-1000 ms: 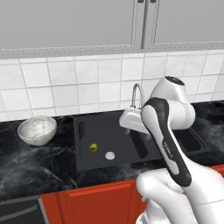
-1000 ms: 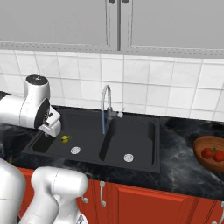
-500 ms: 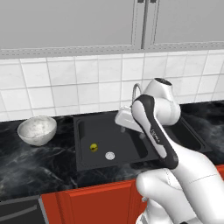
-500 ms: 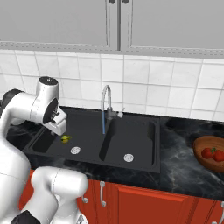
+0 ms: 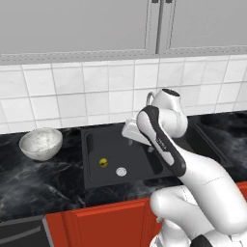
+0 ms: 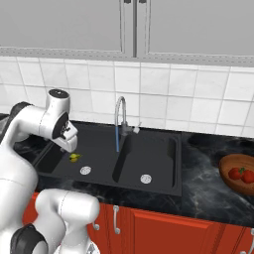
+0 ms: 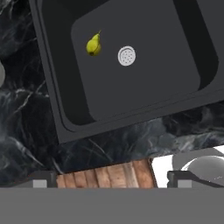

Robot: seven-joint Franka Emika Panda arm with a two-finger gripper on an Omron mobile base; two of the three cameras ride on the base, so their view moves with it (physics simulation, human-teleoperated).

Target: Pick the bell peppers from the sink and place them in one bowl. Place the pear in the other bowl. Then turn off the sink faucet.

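**Open pincer above the left basin, pear ahead**

Pincer [image 7: 111, 181] spread wide, holding nothing, fingertips at the bottom edge of the hand view. Pear [image 7: 93, 44] lying up and slightly left of it in that view, on the sink [image 7: 144, 109] floor just beside the drain disc [image 7: 127, 56], stem toward the upper right. White bowl [image 5: 41, 143] on the desk [image 5: 29, 178] at middle left. Peppers [image 6: 240, 174] already in the wooden bowl [image 6: 228, 166] at far right. Faucet [image 6: 119, 119] running.
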